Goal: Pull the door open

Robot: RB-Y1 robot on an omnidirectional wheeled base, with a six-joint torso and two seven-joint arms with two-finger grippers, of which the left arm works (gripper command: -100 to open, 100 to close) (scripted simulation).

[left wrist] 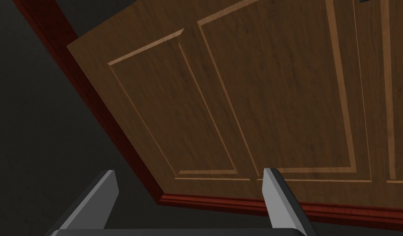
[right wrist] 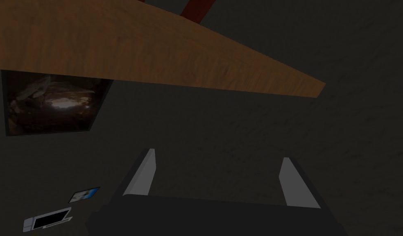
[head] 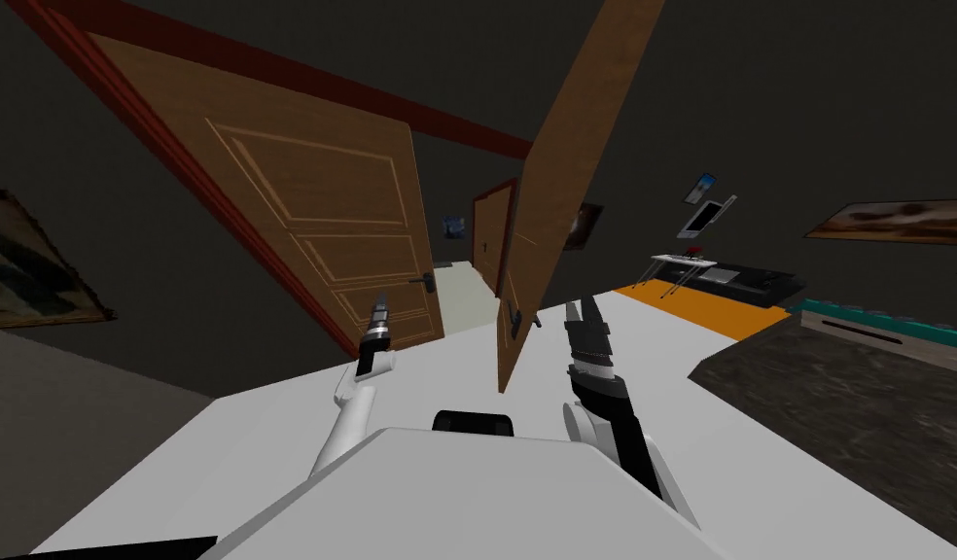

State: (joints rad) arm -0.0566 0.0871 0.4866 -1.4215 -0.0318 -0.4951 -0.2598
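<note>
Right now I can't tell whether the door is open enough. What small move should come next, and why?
Probably draw the right gripper back a little, clear of the door. It already stands swung out toward me, edge-on, its handle beside the gripper, whose jaws are open on nothing. The left gripper, also open, faces the other leaf.

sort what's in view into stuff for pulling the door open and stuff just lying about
For the job: swung-open door leaf, its handle, right pincer (open, beside it).
Just about: left panelled door, left pincer (open, facing it), wall picture, white table, orange floor patch.
</note>
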